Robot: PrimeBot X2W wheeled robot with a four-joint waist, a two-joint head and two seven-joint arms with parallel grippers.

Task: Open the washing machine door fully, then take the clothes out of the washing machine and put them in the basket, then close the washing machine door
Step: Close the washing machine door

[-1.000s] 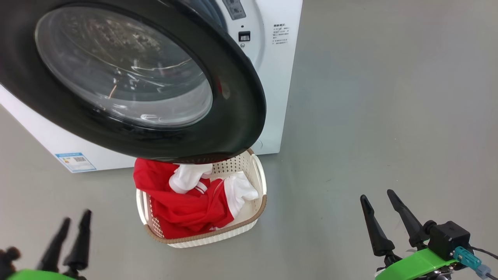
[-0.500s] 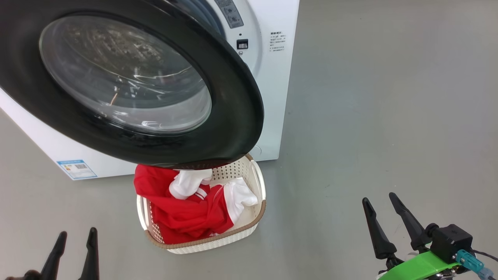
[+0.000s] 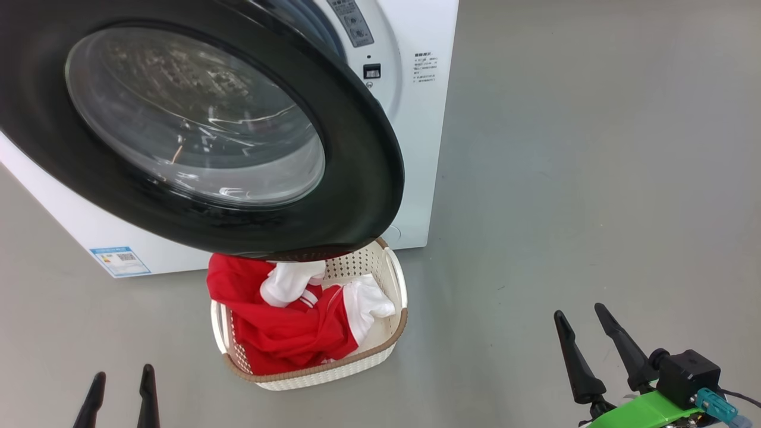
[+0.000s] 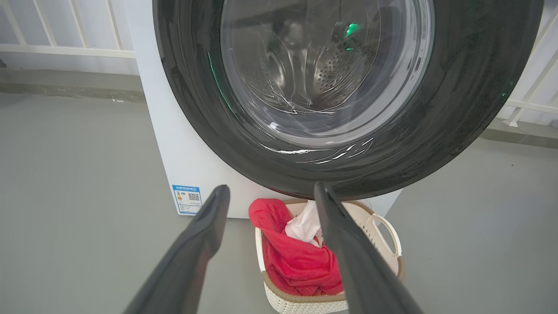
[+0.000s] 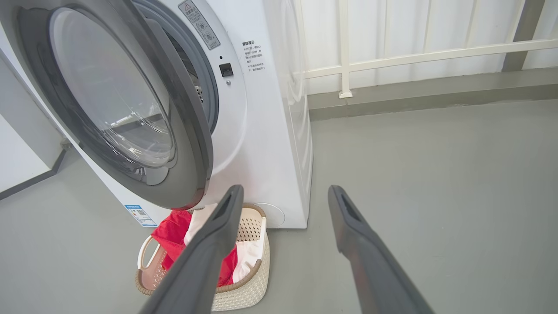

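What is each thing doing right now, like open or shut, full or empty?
basket: upright on the floor, holding the clothes.
clothes: heaped, red cloth draped over the basket's rim.
washing machine door: open, swung out above the basket's far end.
left end effector: open, empty.
right end effector: open, empty.

grey floor [image 3: 594,178] w/ washer [image 3: 416,148] + basket [image 3: 333,374]

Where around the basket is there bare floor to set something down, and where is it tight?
Bare grey floor runs wide to the right of the basket and washing machine, up to the right gripper. Another patch lies left of the basket, in front of the blue label. Crowded: the washing machine door overhangs the basket's back, and the clothes take most of it.
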